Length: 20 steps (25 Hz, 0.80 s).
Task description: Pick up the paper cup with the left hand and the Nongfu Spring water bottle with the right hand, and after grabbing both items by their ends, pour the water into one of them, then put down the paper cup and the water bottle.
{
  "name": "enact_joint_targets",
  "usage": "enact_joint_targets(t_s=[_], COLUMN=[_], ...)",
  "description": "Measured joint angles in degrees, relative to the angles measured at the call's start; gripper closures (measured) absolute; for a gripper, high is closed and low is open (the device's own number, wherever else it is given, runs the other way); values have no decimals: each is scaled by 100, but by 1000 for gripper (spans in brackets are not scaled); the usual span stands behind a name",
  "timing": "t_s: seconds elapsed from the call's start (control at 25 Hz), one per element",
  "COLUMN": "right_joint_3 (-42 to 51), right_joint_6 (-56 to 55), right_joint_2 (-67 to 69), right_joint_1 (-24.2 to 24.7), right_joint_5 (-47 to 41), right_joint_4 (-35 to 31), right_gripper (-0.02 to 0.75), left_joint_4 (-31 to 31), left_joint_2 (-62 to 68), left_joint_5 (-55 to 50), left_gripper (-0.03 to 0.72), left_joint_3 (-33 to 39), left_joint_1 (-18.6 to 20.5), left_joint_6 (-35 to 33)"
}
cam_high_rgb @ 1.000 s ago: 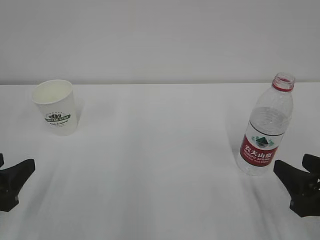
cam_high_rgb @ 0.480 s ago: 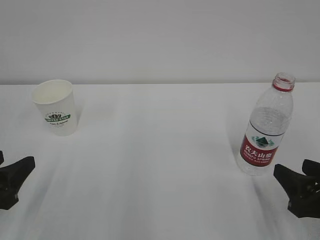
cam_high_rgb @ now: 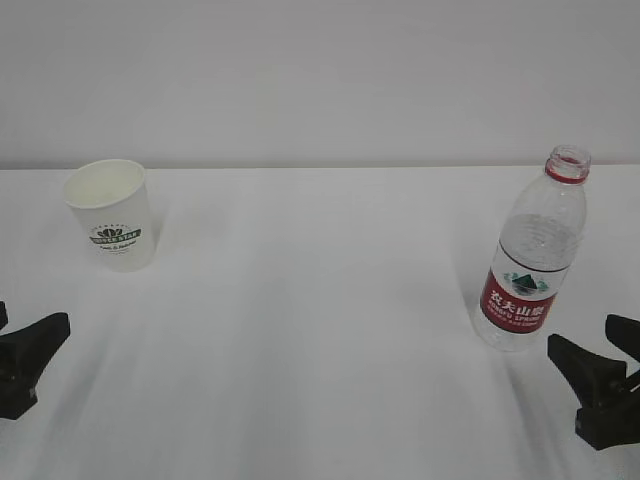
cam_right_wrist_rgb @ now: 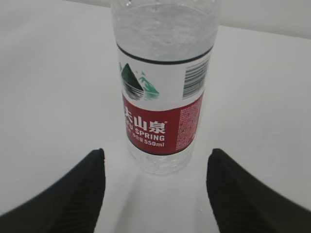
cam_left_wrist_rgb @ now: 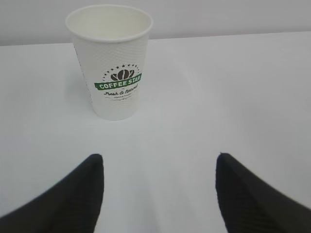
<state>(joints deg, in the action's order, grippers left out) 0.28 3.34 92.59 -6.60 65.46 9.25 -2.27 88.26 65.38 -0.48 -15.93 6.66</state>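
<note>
Paper cup (cam_high_rgb: pixel 110 214) stands upright on the far left of the white table (cam_high_rgb: pixel 320 300), its mouth open and its green logo toward me; nothing touches it. I judge I am at the very first step, the approach, with neither item lifted. My left gripper (cam_left_wrist_rgb: pixel 158 194) sits near the left edge, its fingers (cam_left_wrist_rgb: pixel 77 194) spread wide and empty, the cup ahead of them and a little to the left of the gap, clearly apart from it. The next move calls for driving that gripper forward and slightly left so the cup wall passes between the fingers, then closing gently, since thin paper will crush easily.

Over on the right, the Nongfu Spring water bottle (cam_high_rgb: pixel 531 262) stands upright with its cap off and red neck ring showing; water (cam_right_wrist_rgb: pixel 165 26) appears to fill much of it. My right gripper (cam_right_wrist_rgb: pixel 155 194) waits just near of it, jaws parted wide and holding nothing, the label lined up with the gap. It needs a short forward push and a firm squeeze on the lower body
</note>
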Motion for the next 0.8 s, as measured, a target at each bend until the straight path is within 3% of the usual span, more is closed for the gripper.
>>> enact_joint_targets(t_s=[0.12, 0.4, 0.8], right_joint_3=[0, 0, -128], right_joint_6=[11, 11, -196], right_joint_2=[0, 0, 118], right_joint_1=[0, 0, 0], right_joint_5=[0, 12, 15], right_joint_4=[24, 228, 266], right_gripper=[243, 211, 136], left_joint_4=[0, 0, -36], left_joint_2=[0, 61, 302], left_joint_5=[0, 0, 4], left_gripper=[154, 45, 40], left_joint_3=[0, 0, 0], left_joint_1=[0, 0, 0], left_joint_6=[0, 0, 0])
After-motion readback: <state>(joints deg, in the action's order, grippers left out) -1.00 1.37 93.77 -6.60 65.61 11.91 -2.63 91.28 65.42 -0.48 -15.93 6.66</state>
